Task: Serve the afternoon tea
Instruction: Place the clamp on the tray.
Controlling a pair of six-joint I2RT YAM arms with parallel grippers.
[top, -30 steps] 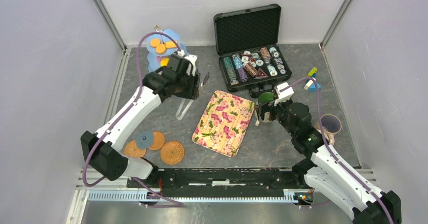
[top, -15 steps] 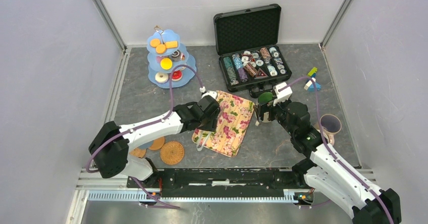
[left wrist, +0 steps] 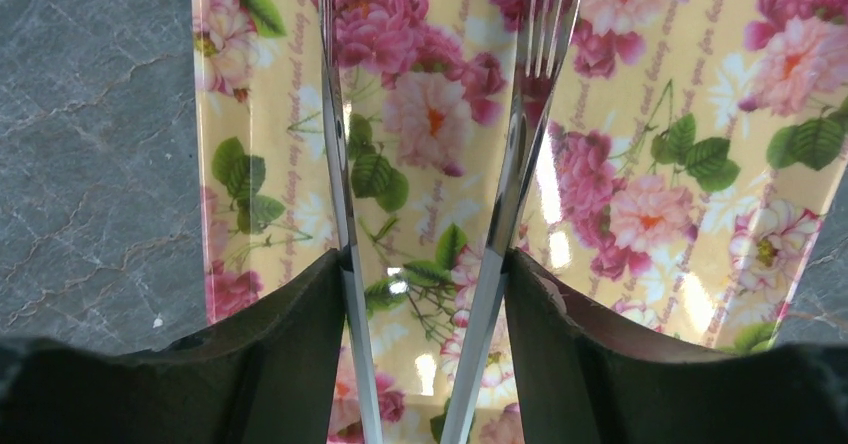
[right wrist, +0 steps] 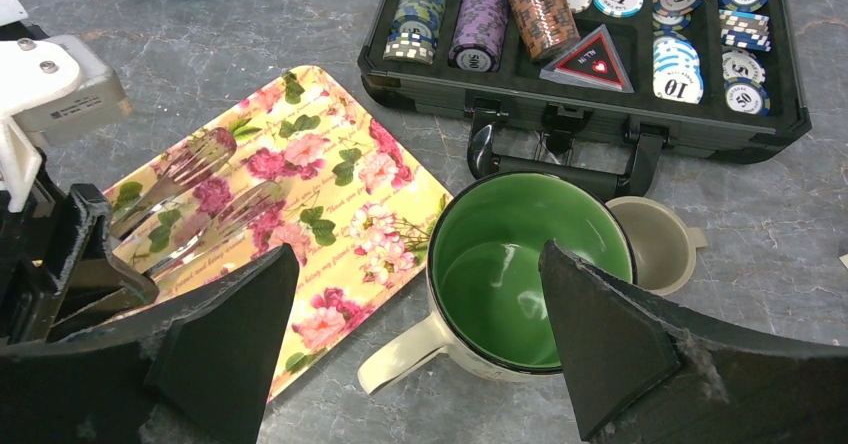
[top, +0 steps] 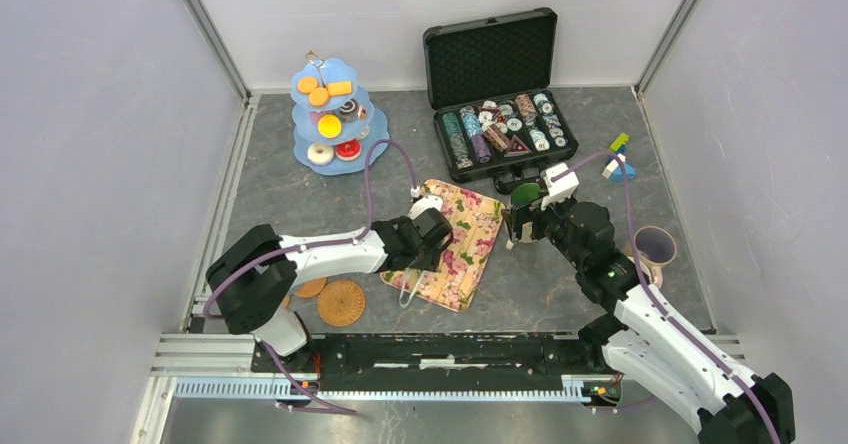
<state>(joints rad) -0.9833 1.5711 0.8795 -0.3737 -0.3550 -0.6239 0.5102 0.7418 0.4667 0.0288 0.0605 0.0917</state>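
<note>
My left gripper [top: 432, 236] [left wrist: 425, 264] is opening around a pair of metal tongs [left wrist: 515, 144]. Their forked tips [right wrist: 205, 169] hover over the floral tray [top: 472, 226] [left wrist: 650, 104] in the middle of the table. My right gripper [top: 527, 226] [right wrist: 415, 249] stands open just on the near side of the green-lined mug [top: 527, 198] [right wrist: 520, 264], which stands upright with its handle toward me. Biscuits [top: 318, 92], a donut [top: 321, 154] and small cakes lie on the blue tiered stand [top: 372, 136] at the back left. Woven coasters [top: 341, 302] lie at the front left.
An open black case of poker chips [top: 500, 114] [right wrist: 600, 64] stands behind the mug, its handle close to the rim. A small beige cup [right wrist: 655, 249] sits beside the mug. A lilac mug [top: 655, 247] stands at the right, coloured blocks [top: 617, 159] behind it.
My left arm has swung from the tiered stand down and forward to the tray, carrying the tongs. The right arm and the green-lined mug have not moved.
</note>
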